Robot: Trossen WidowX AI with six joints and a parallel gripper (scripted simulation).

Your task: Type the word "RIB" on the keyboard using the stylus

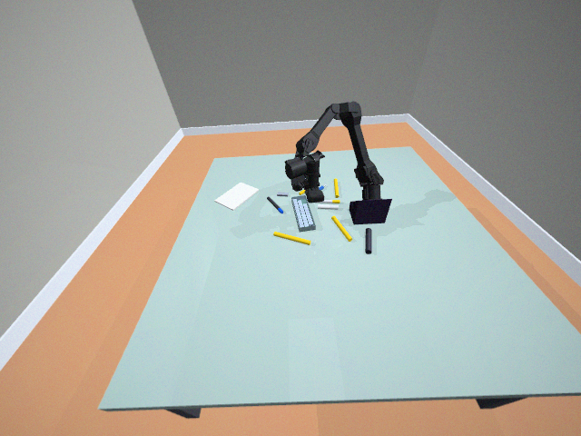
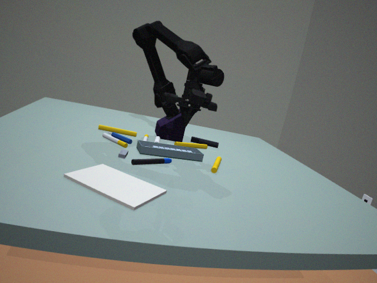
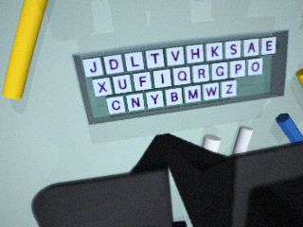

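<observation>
The gripper (image 3: 167, 142), fingers fully together, apparently holds nothing, its tip hiding desk below the keyboard (image 3: 279, 61).

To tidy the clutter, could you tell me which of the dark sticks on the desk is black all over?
The short black cylinder lying near the arm's purple base; the other black pen, beside the grey keyboard, has a blue tip.

We saw an all-black arm (image 1: 357, 141) of slim, boxy links with rounded joint housings, rising from a dark purple block base (image 1: 380, 216). Behind the jaws sat a bulky black cylindrical wrist housing (image 2: 212, 76). The gripper (image 3: 189, 161) showed flat, matte black angular plates, unmarked.
</observation>
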